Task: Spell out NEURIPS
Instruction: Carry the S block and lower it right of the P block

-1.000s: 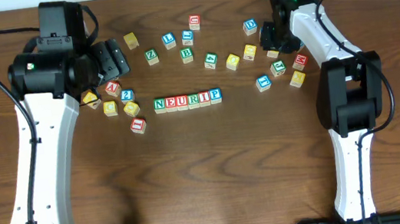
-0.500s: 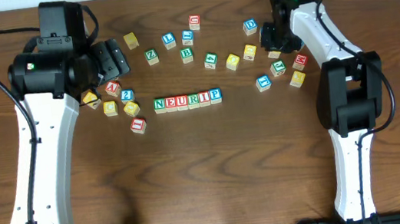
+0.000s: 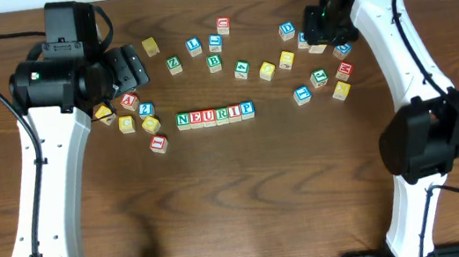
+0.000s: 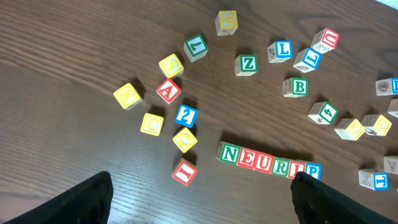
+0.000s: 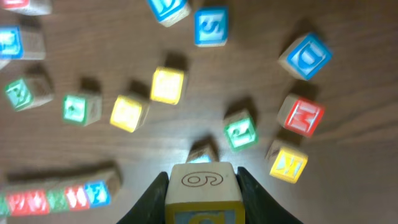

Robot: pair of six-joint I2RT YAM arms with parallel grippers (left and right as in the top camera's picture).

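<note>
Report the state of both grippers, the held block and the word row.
Left gripper, open, empty.
Right gripper, shut on the pale wooden number cube.
Pale wooden number cube, clamped, 6 or 9 facing camera.
Row of coloured letter blocks, reads NEURIP, no S.

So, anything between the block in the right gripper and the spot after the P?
The spot right of the P block is bare. A yellow block and a blue block lie between it and the right gripper with its held block; lifting should clear them.
</note>
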